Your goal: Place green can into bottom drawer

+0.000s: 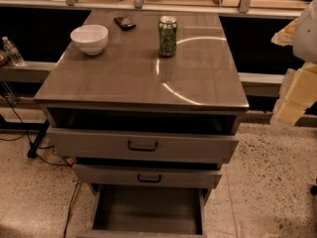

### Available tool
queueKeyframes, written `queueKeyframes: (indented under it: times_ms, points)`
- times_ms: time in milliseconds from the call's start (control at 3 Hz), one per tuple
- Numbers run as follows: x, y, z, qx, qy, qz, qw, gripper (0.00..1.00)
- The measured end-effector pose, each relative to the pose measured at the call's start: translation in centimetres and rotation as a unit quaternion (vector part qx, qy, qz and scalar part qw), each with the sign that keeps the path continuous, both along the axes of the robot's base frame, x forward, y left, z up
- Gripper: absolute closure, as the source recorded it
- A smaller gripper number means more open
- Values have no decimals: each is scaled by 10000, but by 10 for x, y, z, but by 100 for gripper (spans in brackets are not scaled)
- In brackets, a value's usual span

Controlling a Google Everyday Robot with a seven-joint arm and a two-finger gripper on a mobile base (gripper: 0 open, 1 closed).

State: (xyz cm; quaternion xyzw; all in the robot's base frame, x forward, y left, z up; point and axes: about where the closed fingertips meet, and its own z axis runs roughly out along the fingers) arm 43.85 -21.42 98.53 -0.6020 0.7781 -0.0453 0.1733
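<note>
The green can stands upright on the grey cabinet top, toward the back and right of centre. The bottom drawer is pulled far out at the foot of the cabinet, and its dark grey interior shows with nothing in it. My gripper hangs at the right edge of the view. It is pale and cream-coloured, off to the right of the cabinet and well apart from the can. It holds nothing that I can see.
A white bowl and a small dark object sit on the cabinet top left of the can. The top drawer and middle drawer, with black handles, stick out a little. A water bottle stands on a ledge at the left. Cables lie on the speckled floor.
</note>
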Motion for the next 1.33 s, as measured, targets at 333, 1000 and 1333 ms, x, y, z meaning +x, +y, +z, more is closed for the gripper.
queueKeyframes:
  times_ms: [333,1000,1333]
  points:
    - [5,3,-1,37,-27,13,10000,0]
    - [107,61,-23,698,-427,163,9965,0]
    - [165,93,-35,1244,-699,97,9897,0]
